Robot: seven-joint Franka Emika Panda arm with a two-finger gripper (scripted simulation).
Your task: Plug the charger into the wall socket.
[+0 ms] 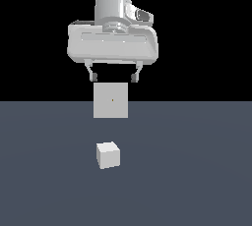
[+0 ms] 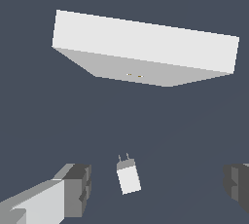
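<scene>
The charger (image 1: 108, 155), a small off-white cube, sits on the dark floor (image 1: 197, 171) near its middle, two prongs showing in the wrist view. Beyond it stands the wall socket (image 1: 110, 100), upright and apart from the cube. Above, the tool (image 1: 113, 76) hangs wide open, holding nothing.

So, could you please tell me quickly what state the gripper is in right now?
Gripper: open, jaws spread wide and holding nothing; the charger lies apart on the floor below it.
</scene>
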